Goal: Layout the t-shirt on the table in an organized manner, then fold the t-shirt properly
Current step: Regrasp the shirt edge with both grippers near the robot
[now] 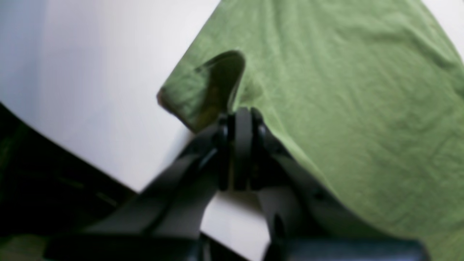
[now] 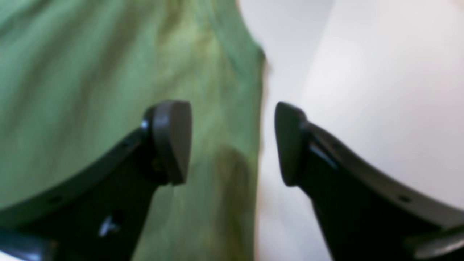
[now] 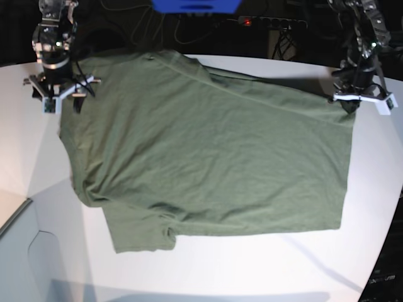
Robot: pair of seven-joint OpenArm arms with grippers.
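Under my fingers lies the large smooth white table (image 3: 208, 267) with its curved edge, a bare pale sheet that runs wide at the front and sides of the cloth. Beyond its far edge the room is dark, with loose black cables (image 3: 126, 28), a blue box (image 3: 195, 5) and a power strip with a small red light (image 3: 271, 22).

The plain olive-green short-sleeved cotton t-shirt (image 3: 208, 151) is spread across the middle of the table between my two grippers, mostly flat, faintly wrinkled, with one sleeve folded under near the front edge.

My left gripper (image 1: 242, 119) reaches down at the shirt's far corner. Its two black fingers (image 1: 242, 145) are pressed tight together, and the green fabric bunches up into a small raised flap just ahead of them; the view is blurred, but the cloth edge looks pinched between the tips. White table shows to one side of them, green cloth to the other.

My right gripper (image 2: 232, 143) hangs above the opposite far corner with its fingers spread wide and nothing between them. One dark pad (image 2: 172, 141) sits over the green cloth, the other (image 2: 288, 143) over bare white table, and the shirt's edge runs through the gap between them
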